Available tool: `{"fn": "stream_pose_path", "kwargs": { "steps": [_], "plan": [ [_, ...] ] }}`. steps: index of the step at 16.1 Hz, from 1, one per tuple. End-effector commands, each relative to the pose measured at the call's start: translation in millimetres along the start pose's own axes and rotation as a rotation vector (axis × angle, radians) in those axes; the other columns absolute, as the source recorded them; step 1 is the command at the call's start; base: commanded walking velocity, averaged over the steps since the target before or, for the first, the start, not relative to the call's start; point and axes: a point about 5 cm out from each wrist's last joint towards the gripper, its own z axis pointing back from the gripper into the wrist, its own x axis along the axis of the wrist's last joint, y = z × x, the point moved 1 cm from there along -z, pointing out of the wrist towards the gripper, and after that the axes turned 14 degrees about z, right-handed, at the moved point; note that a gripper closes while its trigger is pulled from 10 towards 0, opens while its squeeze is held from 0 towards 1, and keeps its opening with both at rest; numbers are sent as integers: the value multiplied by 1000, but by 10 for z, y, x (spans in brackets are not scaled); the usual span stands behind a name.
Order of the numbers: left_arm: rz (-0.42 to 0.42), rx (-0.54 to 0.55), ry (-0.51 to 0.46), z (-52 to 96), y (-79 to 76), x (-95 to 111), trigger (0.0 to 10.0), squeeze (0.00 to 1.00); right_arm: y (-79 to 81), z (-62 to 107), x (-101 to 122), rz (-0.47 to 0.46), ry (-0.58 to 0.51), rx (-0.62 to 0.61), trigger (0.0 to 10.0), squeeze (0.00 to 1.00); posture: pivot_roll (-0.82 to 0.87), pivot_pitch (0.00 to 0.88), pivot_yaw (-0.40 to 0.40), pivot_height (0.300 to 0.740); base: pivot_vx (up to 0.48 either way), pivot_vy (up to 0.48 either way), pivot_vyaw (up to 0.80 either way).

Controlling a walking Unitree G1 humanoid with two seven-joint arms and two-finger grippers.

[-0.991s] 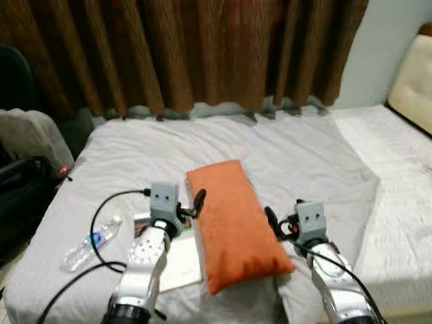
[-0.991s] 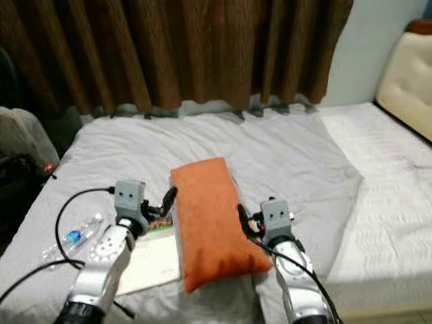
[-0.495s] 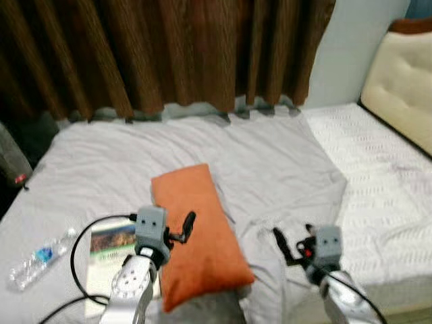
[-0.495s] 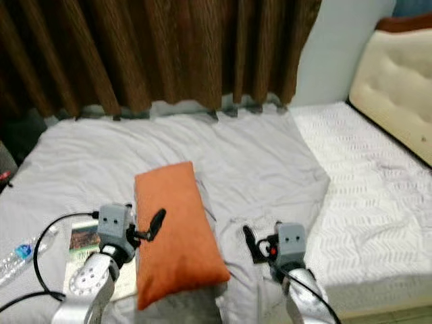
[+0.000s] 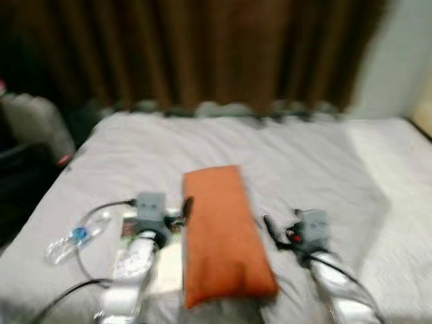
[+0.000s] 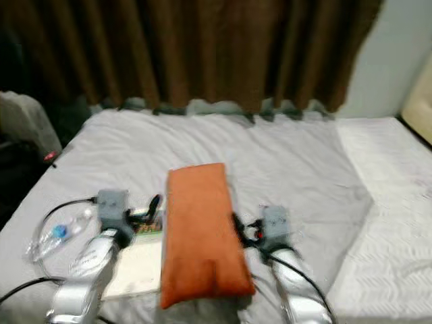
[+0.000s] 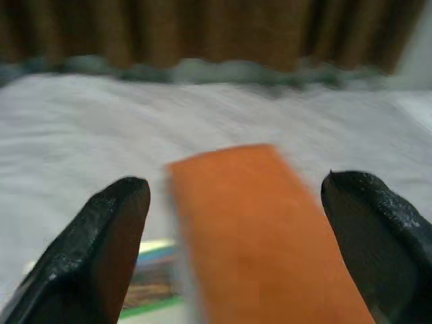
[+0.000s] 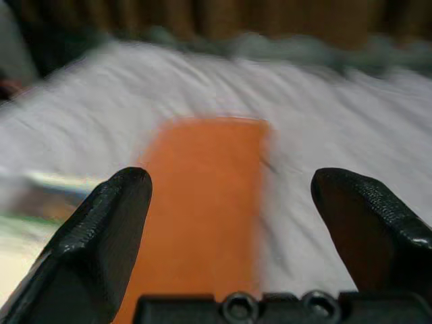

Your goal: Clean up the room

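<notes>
An orange pillow lies lengthwise on the grey bedsheet, and the picture is blurred. My left gripper hovers at the pillow's left edge, and its open fingers stand wide apart with nothing between them. My right gripper is close to the pillow's right edge, also open and empty, with the pillow ahead of its fingers. A clear plastic bottle with a blue label lies on the sheet to the left. A book lies flat beside the pillow, under my left arm.
Brown curtains hang behind the bed. A dark bag and grey bundle stand off the bed's left side. A white mattress adjoins on the right. A black cable loops over the sheet by my left arm.
The whole picture swung right half a second ago and has swung back left, now blurred. Both grippers again flank the pillow, which still lies on the bed.
</notes>
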Motion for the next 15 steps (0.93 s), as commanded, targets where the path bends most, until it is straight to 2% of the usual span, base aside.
{"fn": "stream_pose_path", "kwargs": {
  "steps": [1,2,3,5,6,8,10,11,12,13,15],
  "plan": [
    [15,-57,24,-106,-183,-14,10000,0,-79,43,-101,-2,43,-9,10000,0,13,1,4,740,480,0,0],
    [35,-72,75,-220,-190,-57,10000,0,-89,-44,-104,-23,61,-5,10000,0,14,8,5,740,0,0,0],
    [121,-51,113,-387,-94,-35,10000,0,-165,-173,-97,-63,90,-28,10000,0,13,41,9,740,0,0,0],
    [172,-30,158,-509,11,-15,10000,0,-211,-265,-99,-125,108,-45,10000,0,11,81,10,740,0,0,0],
    [240,-15,182,-572,109,31,10000,0,-203,-338,-113,-185,133,-33,10000,0,5,109,16,740,0,0,0],
    [350,34,195,-570,432,157,10000,0,-90,-470,-28,-363,134,67,10000,0,-3,231,18,740,0,0,0],
    [424,10,226,-538,530,163,10000,0,-34,-539,39,-424,125,124,10000,0,0,287,14,740,0,0,0],
    [526,-8,247,-501,586,122,10000,0,-9,-576,36,-475,130,137,10000,0,9,388,11,740,0,0,0],
    [561,-17,247,-493,604,127,10000,0,-3,-588,48,-487,126,139,10000,0,11,409,8,740,0,0,0],
    [608,-56,246,-490,613,162,10000,0,19,-602,54,-499,126,141,10000,0,17,519,1,740,0,0,0],
    [679,-146,211,-521,536,239,10000,0,58,-635,97,-482,103,158,10000,0,17,594,2,740,0,0,0]
  ]
}}
